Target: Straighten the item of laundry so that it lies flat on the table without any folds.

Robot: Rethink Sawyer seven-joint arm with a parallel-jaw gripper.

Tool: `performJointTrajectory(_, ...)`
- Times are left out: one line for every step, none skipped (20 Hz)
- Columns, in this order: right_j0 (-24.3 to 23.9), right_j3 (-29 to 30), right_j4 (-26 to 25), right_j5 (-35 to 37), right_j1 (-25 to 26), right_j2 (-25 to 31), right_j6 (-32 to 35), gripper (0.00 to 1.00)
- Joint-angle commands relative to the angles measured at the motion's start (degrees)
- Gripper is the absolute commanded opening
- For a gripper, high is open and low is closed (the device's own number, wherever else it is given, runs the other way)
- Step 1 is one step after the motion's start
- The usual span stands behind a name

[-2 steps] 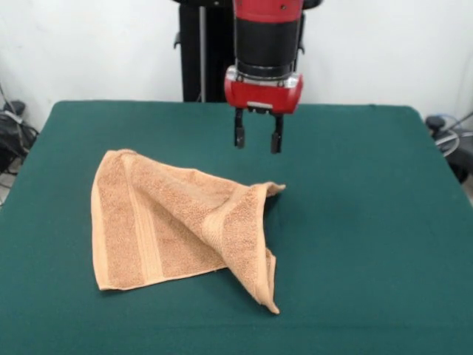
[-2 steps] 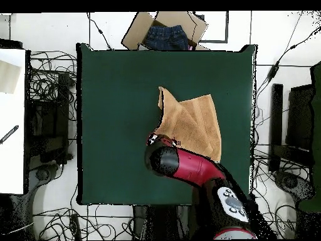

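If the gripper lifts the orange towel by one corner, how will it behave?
The towel will probably hang limp, since it already lies folded over itself. It looks light and thin. Its terry surface may drag on the felt-like table rather than slide.

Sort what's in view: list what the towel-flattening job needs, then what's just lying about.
Needed for the job:
- towel, partly folded over itself
- green table
- gripper, open, above the table beyond the towel

Lying about:
- cardboard box holding blue jeans, off the table's edge
- cables on the floor
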Motion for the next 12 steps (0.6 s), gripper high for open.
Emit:
performJointTrajectory(-3.33,-3.45,1.59,-4.75,4.82,1.65,11.26,1.00)
performJointTrajectory(-3.89,-3.38,1.39,-5.08,4.95,2.11,11.11,1.00)
performJointTrajectory(-4.45,-3.31,1.20,-5.40,5.07,2.58,10.95,1.00)
performJointTrajectory(-4.70,-3.22,1.16,-5.70,5.08,2.74,11.00,1.00)
performJointTrajectory(-4.75,-3.17,1.23,-5.78,5.03,2.74,11.06,1.00)
performJointTrajectory(-4.71,-3.28,1.41,-5.65,4.97,2.61,11.10,1.00)
performJointTrajectory(-4.53,-3.55,1.70,-5.34,4.90,2.38,11.12,1.00)
performJointTrajectory(-4.34,-3.82,1.98,-5.04,4.83,2.15,11.13,1.00)
performJointTrajectory(-3.82,-4.14,2.38,-4.44,4.57,1.68,11.17,1.00)
performJointTrajectory(-3.14,-4.84,3.12,-2.94,4.52,1.03,11.24,1.00)
performJointTrajectory(-2.46,-5.55,3.85,-1.44,4.47,0.37,11.31,1.00)
performJointTrajectory(-2.11,-6.48,4.26,-0.22,4.77,0.04,11.17,1.00)
